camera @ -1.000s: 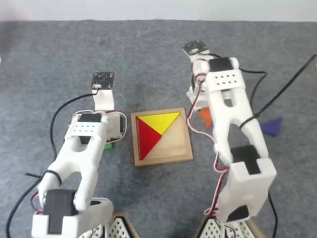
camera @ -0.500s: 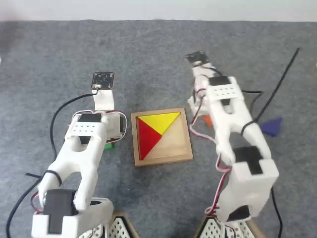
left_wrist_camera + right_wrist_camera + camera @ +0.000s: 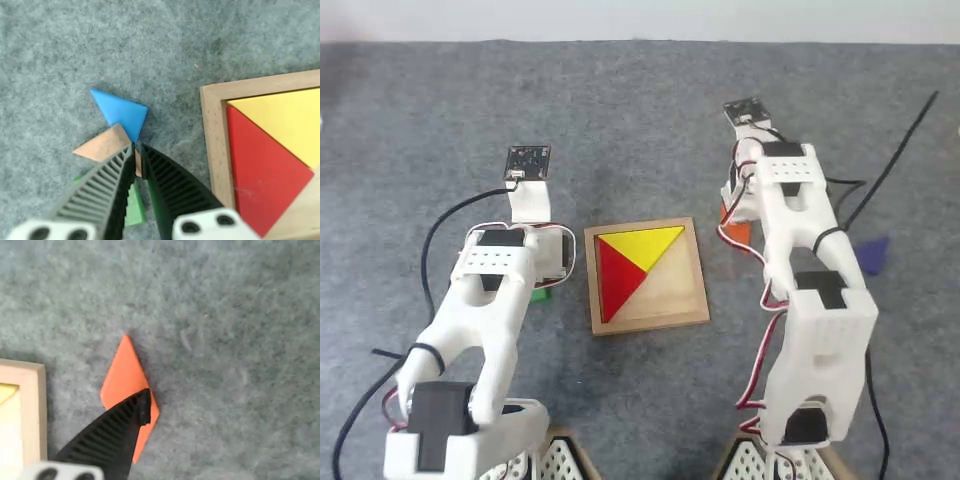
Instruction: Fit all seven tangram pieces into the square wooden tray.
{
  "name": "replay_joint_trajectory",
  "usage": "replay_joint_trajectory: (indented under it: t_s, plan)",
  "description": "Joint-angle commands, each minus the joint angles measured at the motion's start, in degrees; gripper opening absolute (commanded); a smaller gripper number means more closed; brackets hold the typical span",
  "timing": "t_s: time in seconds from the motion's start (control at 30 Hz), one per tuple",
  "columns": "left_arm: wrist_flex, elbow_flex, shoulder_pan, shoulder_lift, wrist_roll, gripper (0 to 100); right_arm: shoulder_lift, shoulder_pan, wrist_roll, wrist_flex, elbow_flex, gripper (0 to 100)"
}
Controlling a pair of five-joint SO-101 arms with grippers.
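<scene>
The square wooden tray (image 3: 695, 300) lies between the arms, with a yellow triangle (image 3: 645, 245) and a red triangle (image 3: 615, 280) in it. My left gripper (image 3: 137, 148) is shut and empty, its tips at the corner where a blue triangle (image 3: 122, 111) meets a tan piece (image 3: 102, 145). A green piece (image 3: 134, 210) lies under its fingers. My right gripper (image 3: 167, 412) is open over an orange parallelogram (image 3: 125, 377) lying flat on the carpet just right of the tray. One finger (image 3: 120, 432) overlaps that piece; the other is out of frame.
A purple piece (image 3: 870, 255) lies on the grey carpet right of the right arm. The green piece (image 3: 540, 292) peeks out beside the left arm. Black cables trail at both sides. Bare wood shows in the tray's right half.
The right arm has swung to the right and straightened, ending above the orange piece. The left arm and the tray have not moved.
</scene>
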Motion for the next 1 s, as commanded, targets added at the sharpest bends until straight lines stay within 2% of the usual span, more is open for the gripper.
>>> replay_joint_trajectory:
  t_s: [0.0,0.3,0.37,0.6,0.8,0.97]
  plan:
    - [0.18,-0.40,0.00,-0.26,-0.79,2,1.10,2.24,0.70,2.07,-0.97,55.9]
    - [0.18,-0.40,0.00,-0.26,-0.79,2,8.13,5.58,0.44,9.89,-11.96,55.9]
    - [0.18,-0.31,0.00,-0.26,-0.79,2,8.31,6.37,-1.58,11.74,-14.95,55.9]
    - [0.18,-0.48,0.00,-0.26,-0.79,2,-1.01,0.66,-5.27,20.35,-18.02,55.9]
    - [0.18,-0.48,0.00,-0.26,-0.79,2,-2.07,-4.79,-5.27,16.31,-12.31,55.9]
    - [0.18,-0.40,0.00,-0.26,-0.79,2,-1.98,-5.58,-4.92,11.74,-6.24,55.9]
